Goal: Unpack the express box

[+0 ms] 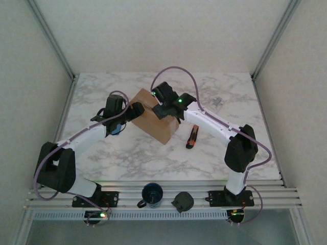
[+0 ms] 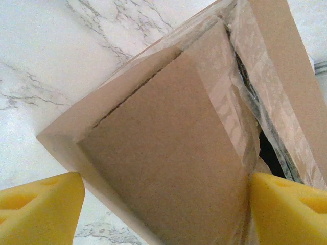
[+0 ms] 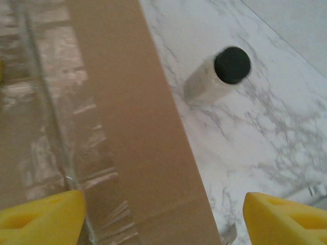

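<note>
Two arms, top view: both meet at the box [image 1: 159,125], which sits skewed at the middle of the table [image 1: 153,158]. The left gripper [image 1: 125,113] is at its left end, the right gripper [image 1: 166,108] over its top.
Nearby, top view: the knife [image 1: 192,138] lies just right of the box. The cup [image 1: 152,194] is at the near edge, well apart.
Left wrist: fingers [image 2: 41,212] are wide and straddle the box's end; they may not be touching it, hard to tell. The tape [image 2: 225,97] is slit, with a dark gap between the flaps.
Right wrist: fingers [image 3: 41,217] are wide, holding nothing. The box flap runs by the left one, and a capped bottle [image 3: 219,74] stands on the table beyond.
Risk: a finger could skid off the flap edge if it comes in too shallow. The box could slide or tip if the left arm isn't bracing it. Leftover tape may hold the flaps shut.
</note>
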You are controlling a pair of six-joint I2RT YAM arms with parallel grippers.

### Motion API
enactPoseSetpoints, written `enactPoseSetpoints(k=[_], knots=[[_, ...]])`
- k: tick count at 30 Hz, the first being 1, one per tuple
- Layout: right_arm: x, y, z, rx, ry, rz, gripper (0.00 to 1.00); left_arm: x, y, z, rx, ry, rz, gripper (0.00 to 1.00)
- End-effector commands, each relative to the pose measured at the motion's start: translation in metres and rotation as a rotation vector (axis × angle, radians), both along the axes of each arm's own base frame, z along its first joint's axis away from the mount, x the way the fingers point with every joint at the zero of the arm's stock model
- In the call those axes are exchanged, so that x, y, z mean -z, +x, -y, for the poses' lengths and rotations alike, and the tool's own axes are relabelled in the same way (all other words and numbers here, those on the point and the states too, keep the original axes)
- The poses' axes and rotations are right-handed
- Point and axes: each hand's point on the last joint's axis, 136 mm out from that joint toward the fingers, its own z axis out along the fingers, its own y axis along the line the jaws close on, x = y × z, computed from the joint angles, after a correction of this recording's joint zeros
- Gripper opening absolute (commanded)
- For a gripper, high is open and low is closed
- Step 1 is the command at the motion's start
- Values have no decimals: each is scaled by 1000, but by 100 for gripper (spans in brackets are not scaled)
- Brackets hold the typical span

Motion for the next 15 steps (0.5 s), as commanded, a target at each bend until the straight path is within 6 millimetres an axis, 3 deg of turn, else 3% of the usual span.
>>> enactPoseSetpoints(k=[1, 15], knots=[[-1, -8, -13, -167, -72, -28, 82, 47, -25, -25, -21, 139, -178, 81], [22, 13, -29, -215, -225, 17, 82, 43, -21, -23, -12, 137, -171, 81]])
